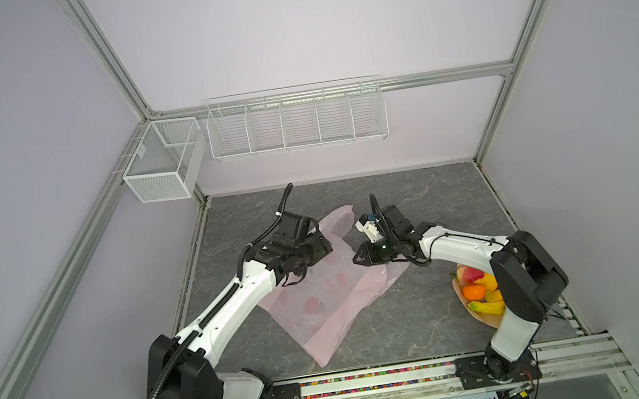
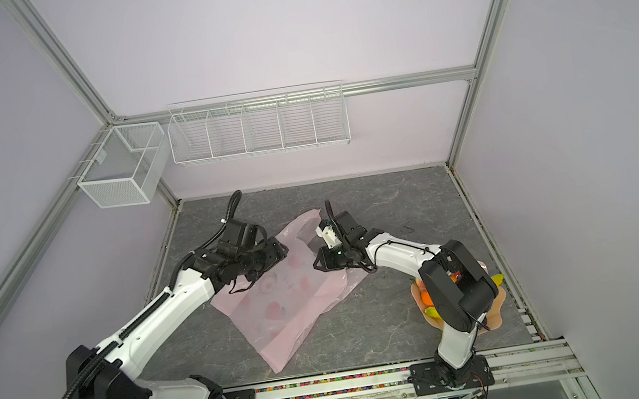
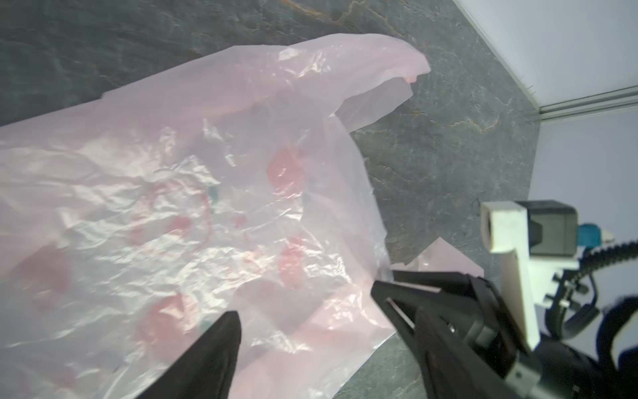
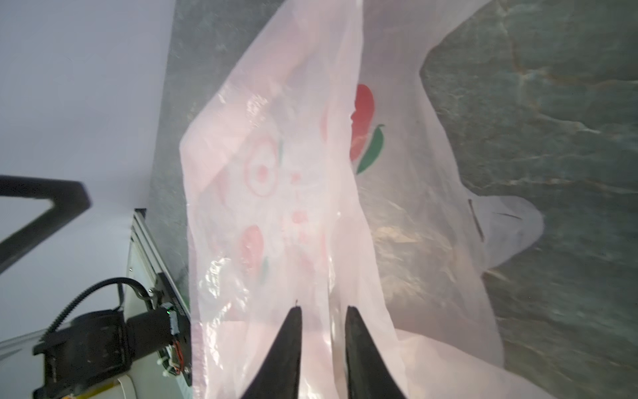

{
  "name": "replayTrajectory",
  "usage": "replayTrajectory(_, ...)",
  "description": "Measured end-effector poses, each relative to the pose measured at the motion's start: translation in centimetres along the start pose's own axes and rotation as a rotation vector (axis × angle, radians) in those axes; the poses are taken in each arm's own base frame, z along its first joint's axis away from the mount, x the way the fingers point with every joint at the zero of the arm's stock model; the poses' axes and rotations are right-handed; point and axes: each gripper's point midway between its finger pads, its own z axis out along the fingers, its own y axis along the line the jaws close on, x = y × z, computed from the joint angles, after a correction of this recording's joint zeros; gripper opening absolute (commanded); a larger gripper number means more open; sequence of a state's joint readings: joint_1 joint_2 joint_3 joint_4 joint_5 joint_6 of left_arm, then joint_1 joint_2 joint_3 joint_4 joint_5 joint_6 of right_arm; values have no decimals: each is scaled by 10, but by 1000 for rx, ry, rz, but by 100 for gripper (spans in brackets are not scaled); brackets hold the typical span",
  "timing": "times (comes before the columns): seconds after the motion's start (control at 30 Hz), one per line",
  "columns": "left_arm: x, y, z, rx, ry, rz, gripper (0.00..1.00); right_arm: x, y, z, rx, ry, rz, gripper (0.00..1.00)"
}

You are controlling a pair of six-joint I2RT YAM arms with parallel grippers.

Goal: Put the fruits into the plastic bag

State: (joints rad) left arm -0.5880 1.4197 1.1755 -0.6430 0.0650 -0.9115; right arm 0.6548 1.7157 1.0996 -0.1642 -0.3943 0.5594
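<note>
Opening the plastic bag: right gripper pinched on its rim, left gripper spread apart over it. Next, probably lifting the mouth wide for the fruits, well apart from it.

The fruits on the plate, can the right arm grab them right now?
Probably not right away. The right end effector is over at the plastic bag, with bag film between its jaws, while the fruits sit back beside that arm's base, partly under its elbow.

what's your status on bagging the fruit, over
Left gripper open over the crinkly translucent pale-pink plastic bag. Right gripper narrow, bag film between its jaws. Small toy fruits on the peach wavy-edged plate. Nothing lies between them.
</note>
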Motion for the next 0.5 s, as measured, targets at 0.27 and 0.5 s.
replayTrajectory(0.27,-6,-10,43,-24,100,-40,79,16,50,20,-59,-61,72,23)
replayTrajectory(0.5,12,0,66,-61,204,-56,76,17,56,21,-55,-90,88,23)
